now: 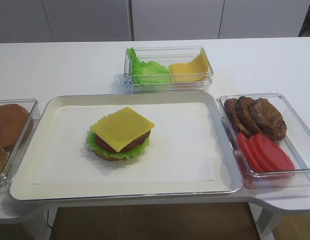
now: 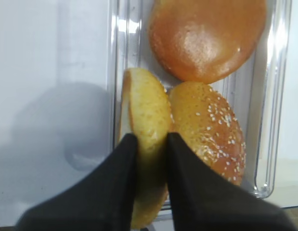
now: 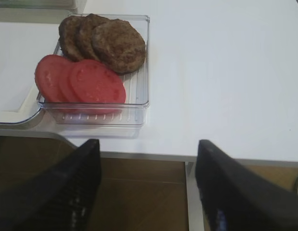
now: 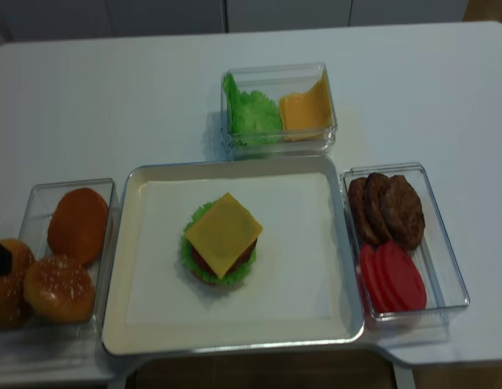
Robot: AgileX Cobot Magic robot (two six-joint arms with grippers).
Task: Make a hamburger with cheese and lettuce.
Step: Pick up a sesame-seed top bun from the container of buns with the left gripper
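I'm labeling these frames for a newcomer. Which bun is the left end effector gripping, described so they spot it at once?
Find the clear bin left of the big tray; it holds three buns. The gripped bun stands on edge at the bin's near outer corner, pinched by the left end effector. Unlike the flat sesame bun beside it, it shows its pale rim.

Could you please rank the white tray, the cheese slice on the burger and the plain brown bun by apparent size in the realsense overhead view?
1. White tray, by far the largest.
2. Cheese slice.
3. Plain brown bun, only slightly smaller than the cheese, so that ranking is unsure.
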